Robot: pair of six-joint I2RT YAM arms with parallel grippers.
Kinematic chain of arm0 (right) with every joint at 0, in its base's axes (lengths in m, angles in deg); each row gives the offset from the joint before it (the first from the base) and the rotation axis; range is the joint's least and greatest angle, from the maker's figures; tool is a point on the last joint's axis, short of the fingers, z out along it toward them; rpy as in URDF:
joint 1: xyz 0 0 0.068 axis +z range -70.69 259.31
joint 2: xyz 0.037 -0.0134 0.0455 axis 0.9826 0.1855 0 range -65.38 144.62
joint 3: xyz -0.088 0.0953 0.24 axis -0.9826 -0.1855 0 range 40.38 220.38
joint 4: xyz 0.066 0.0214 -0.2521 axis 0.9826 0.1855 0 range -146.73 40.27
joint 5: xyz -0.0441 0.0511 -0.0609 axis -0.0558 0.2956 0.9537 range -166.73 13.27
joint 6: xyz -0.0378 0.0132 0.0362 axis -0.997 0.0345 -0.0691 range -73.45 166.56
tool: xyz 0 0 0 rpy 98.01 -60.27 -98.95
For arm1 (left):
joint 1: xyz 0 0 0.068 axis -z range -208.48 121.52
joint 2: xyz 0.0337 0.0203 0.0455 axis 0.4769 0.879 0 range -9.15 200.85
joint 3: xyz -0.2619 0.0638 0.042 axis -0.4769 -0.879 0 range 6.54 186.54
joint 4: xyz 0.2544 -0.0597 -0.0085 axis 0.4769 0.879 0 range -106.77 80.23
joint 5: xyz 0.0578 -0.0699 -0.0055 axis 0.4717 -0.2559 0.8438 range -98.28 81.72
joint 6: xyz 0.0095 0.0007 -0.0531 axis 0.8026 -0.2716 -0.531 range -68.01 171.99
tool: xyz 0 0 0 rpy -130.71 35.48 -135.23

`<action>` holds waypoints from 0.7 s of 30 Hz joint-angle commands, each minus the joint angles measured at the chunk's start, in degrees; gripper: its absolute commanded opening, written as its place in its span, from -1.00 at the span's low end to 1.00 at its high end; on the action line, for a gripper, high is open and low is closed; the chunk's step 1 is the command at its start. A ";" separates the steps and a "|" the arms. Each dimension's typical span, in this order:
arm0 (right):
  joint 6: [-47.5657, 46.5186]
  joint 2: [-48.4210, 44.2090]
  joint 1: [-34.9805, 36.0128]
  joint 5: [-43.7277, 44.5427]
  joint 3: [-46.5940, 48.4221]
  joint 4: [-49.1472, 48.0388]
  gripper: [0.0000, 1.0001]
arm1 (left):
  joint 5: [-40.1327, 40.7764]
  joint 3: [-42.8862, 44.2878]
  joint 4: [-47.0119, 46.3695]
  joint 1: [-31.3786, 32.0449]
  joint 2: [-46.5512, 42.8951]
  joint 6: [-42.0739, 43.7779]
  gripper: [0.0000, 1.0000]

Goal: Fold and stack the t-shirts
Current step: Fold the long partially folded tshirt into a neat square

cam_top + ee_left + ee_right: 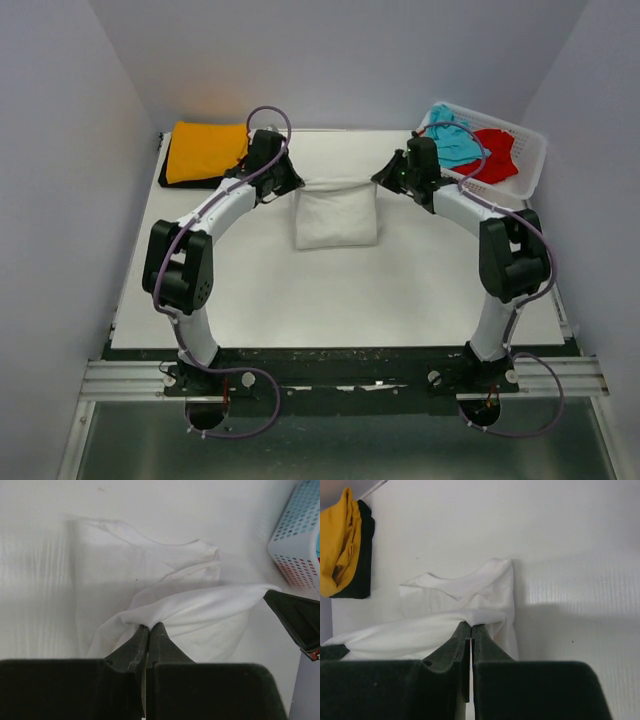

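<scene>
While the left gripper (pixel 149 626) and right gripper (pixel 470 625) pinch its far edge, the white t-shirt (pixel 337 218) lies half folded, middle of the table (pixel 250 300).
Both clamp cloth tightly; next, I'd judge, that edge needs releasing.

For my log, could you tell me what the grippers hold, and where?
The left gripper and right gripper each pinch one far corner of the white t-shirt.

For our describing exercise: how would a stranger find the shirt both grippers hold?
On the table, between the arms, lies the white shirt. The left gripper and right gripper each pinch its far edge. No other shirt is white: orange shirt and black shirt far left, turquoise shirt and red shirt in the basket.
</scene>
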 commanded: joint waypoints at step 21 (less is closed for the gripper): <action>-3.33 14.35 -1.35 -13.88 10.81 -13.26 1.00 | -11.00 4.48 0.97 -5.58 3.87 -0.66 0.97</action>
